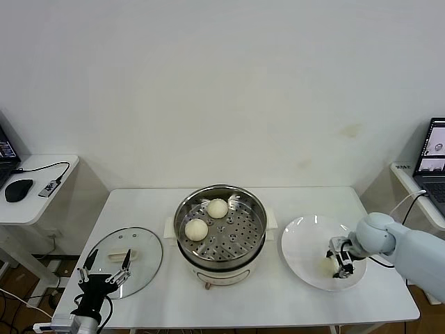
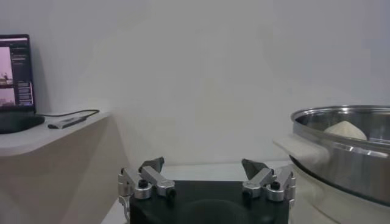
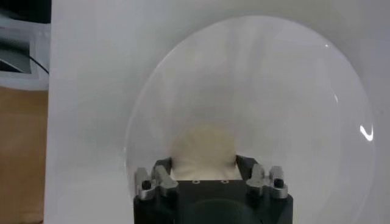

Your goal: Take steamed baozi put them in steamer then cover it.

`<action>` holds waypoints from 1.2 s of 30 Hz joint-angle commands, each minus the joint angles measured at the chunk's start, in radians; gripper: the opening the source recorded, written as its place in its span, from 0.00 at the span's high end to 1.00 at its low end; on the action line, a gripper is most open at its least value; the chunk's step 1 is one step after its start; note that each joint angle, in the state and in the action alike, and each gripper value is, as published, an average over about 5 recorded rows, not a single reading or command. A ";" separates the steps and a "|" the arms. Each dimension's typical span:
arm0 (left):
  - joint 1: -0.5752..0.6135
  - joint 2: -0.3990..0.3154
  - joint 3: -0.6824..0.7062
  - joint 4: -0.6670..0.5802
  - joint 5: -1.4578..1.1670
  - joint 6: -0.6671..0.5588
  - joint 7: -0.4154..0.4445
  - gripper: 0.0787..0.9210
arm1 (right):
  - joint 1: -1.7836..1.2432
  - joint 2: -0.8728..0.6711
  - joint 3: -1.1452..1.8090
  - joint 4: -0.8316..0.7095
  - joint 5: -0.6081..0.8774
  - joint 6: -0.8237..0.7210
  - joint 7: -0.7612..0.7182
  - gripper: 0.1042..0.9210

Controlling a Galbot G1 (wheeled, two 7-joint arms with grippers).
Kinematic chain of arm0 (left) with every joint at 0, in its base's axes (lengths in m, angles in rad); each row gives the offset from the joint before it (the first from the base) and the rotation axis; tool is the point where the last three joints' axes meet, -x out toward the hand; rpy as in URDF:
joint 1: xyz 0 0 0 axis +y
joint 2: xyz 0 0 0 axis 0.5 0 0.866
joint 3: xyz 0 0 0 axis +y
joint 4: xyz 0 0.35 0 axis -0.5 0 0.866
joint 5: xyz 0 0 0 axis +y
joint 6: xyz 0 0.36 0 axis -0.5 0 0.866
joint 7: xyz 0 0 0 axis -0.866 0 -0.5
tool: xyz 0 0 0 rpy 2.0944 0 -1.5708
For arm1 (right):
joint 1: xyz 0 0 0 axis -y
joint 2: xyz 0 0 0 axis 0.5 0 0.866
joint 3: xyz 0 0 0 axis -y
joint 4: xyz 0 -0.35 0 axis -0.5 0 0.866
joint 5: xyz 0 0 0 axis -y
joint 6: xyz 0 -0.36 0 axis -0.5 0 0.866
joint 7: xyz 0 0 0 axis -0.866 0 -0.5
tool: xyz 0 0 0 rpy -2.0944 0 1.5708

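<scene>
The steamer (image 1: 186, 241), a shiny steel pot on a cream base, stands mid-table with two baozi (image 1: 217, 208) (image 1: 196, 228) on its perforated tray. The left wrist view shows its rim (image 2: 341, 146) and one bun (image 2: 345, 129). The cover (image 1: 142, 268), a glass lid with a cream handle, lies flat on the table left of the pot. My left gripper (image 1: 108, 268) (image 2: 203, 165) is open and empty over the lid's near edge. My right gripper (image 1: 339, 267) (image 3: 203, 161) is down on the white plate (image 1: 299, 243) (image 3: 274, 79), closing on a third baozi (image 3: 203, 146). No fourth bun shows.
A side table at the far left holds a mouse (image 1: 18, 189), a cable hub (image 1: 49, 186) and a laptop. Another laptop (image 1: 432, 156) stands on a shelf at the far right. The white table's front edge (image 1: 243, 321) runs just below my left gripper.
</scene>
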 commanded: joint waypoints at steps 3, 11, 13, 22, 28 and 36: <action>0.002 0.002 -0.001 -0.006 0.000 0.001 0.000 0.12 | 0.171 -0.008 -0.068 0.014 0.065 0.000 -0.028 0.44; 0.001 0.007 -0.001 -0.012 -0.003 0.002 0.001 0.12 | 0.551 -0.002 -0.192 0.019 0.209 -0.005 -0.095 0.44; 0.000 0.009 0.002 -0.012 -0.005 0.002 0.000 0.12 | 0.658 0.018 -0.250 0.020 0.245 -0.005 -0.101 0.44; -0.003 0.012 0.008 -0.021 -0.007 0.004 0.000 0.12 | 0.961 0.183 -0.423 0.083 0.381 0.006 -0.076 0.43; 0.002 0.008 0.000 -0.026 -0.007 0.003 -0.001 0.12 | 0.944 0.300 -0.487 0.154 0.466 0.059 -0.013 0.43; 0.012 -0.002 -0.017 -0.040 -0.006 0.004 -0.002 0.12 | 0.849 0.443 -0.541 0.135 0.434 0.249 0.046 0.43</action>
